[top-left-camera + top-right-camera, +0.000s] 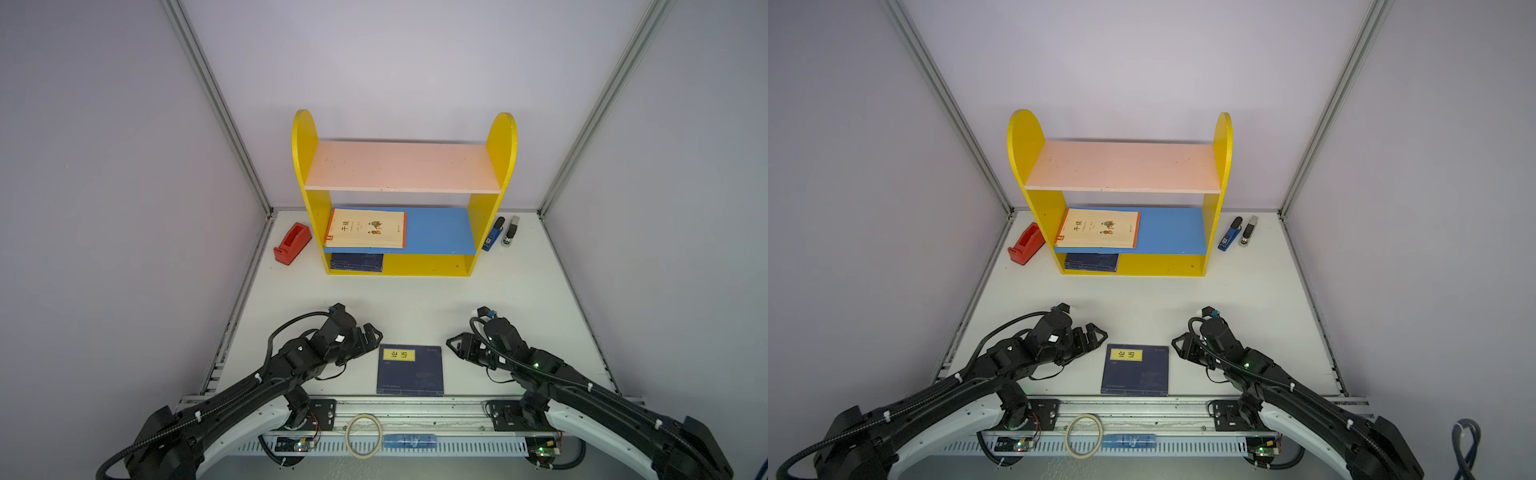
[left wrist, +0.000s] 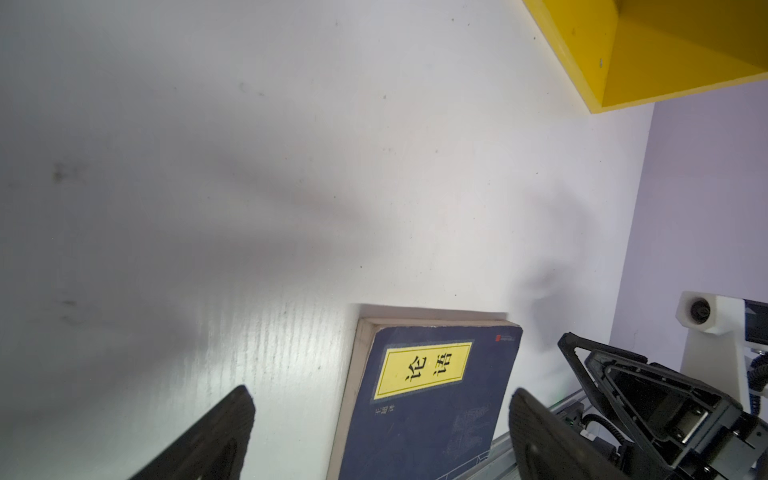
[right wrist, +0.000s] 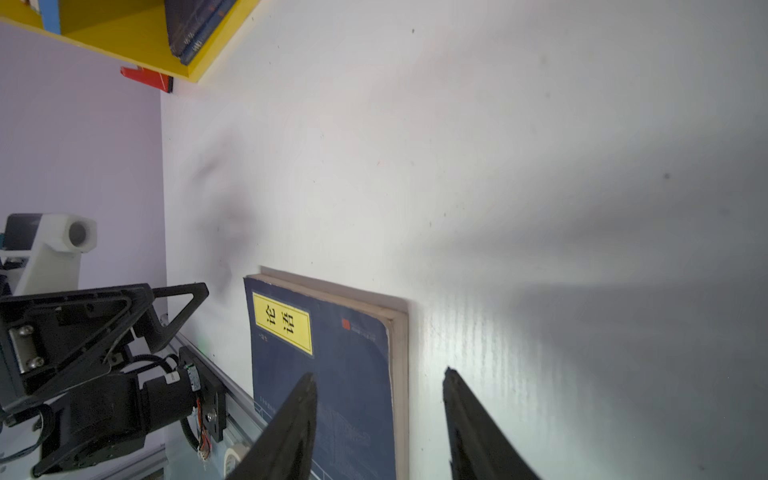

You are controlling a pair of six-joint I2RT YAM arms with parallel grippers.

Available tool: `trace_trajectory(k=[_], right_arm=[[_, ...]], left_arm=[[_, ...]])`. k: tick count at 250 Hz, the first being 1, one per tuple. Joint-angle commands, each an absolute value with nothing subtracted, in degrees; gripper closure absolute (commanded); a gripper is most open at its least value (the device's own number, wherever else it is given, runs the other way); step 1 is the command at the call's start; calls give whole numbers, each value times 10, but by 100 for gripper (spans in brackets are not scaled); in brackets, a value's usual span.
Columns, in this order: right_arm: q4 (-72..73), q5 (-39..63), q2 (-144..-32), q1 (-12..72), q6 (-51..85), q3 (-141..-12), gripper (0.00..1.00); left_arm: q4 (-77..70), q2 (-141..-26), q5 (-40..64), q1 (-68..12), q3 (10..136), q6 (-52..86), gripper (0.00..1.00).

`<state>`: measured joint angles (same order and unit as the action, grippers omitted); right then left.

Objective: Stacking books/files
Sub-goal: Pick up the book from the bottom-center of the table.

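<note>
White tabletop (image 1: 415, 299) enclosed by lilac walls (image 1: 83, 166). Far centre: yellow wooden shelf unit (image 1: 304, 137) with a pink top board (image 1: 401, 166) and a blue middle board (image 1: 440, 228). Left of it, a red plastic tape dispenser (image 1: 292, 243). Right of it, a blue stapler (image 1: 493, 235) and a grey stapler (image 1: 510, 231), side by side. Near edge, on the aluminium rail (image 1: 415, 411): a beige masking-tape ring (image 1: 364, 435) and a flat blue bar (image 1: 409, 440).

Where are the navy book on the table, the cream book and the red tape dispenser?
navy book (image 1: 410, 372): in a top view, cover centre.
cream book (image 1: 365, 229): in a top view, cover centre.
red tape dispenser (image 1: 292, 244): in a top view, upper side.
</note>
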<state>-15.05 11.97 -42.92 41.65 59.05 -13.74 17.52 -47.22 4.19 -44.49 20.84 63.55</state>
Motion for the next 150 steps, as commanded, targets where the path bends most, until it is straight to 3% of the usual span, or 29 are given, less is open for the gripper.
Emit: trace_trajectory(k=[1,87,150], right_arm=[[-148,127,-433,442,604,-134,49],[-175,27,-487,594,650,-163,49],[-110,-17,-522,682,705,-143,49]], left_arm=[[124,-476,33,-469,194,655,2],[107,-484,-57,-629,178,694,1],[66,-537,-77,-667,161,727,1]])
